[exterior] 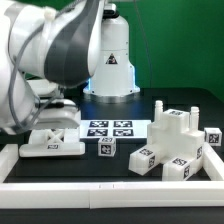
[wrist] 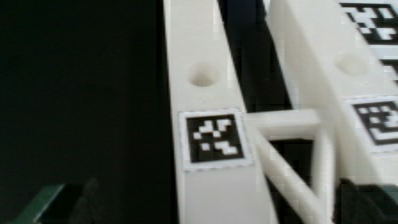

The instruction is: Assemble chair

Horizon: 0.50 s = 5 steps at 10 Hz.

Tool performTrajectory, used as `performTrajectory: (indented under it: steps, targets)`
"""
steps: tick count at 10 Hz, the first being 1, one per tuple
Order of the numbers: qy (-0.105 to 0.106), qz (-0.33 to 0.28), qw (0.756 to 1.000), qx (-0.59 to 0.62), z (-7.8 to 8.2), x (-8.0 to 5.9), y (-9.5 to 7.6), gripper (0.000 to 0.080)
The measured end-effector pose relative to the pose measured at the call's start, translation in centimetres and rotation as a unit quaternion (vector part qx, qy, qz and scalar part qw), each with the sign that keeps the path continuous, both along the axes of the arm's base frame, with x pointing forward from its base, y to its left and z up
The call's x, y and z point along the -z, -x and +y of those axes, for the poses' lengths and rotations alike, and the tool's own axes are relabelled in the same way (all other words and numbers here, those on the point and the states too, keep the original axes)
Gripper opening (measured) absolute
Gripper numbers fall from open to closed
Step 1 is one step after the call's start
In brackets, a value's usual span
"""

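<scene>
My hand [exterior: 57,118] hangs spread wide, gripping nothing, over a white chair piece [exterior: 52,145] at the exterior view's left of the worktop [exterior: 95,166], the stepped chair assembly [exterior: 175,140] well apart at its right

a robotics lab test cell: a white robot arm [exterior: 62,45] stands at the back of a black worktop [exterior: 185,102] before a plain green backdrop [exterior: 180,40]. a low white border rail [exterior: 110,186] fences the surface, and square printed tags mark the marker board [exterior: 108,129] and the white chair parts [exterior: 178,140].
</scene>
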<state>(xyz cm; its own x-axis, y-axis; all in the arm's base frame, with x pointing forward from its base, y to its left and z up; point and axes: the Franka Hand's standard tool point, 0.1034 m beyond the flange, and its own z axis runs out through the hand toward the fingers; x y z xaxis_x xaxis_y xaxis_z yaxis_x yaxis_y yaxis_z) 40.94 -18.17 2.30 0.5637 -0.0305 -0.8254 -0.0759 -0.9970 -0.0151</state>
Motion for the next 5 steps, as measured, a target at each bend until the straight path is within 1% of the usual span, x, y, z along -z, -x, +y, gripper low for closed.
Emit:
performTrajectory:
  steps: [1,2,5]
  targets:
    - [0.004,-0.002,1.0,0.001,0.03,0.64,-0.02,0.0649]
    - [0.003,-0.008,1.0,-0.001,0.12,0.47,-0.02,0.0649]
    - [0.003,-0.004,1.0,0.0,0.03,0.66,0.19,0.0649]
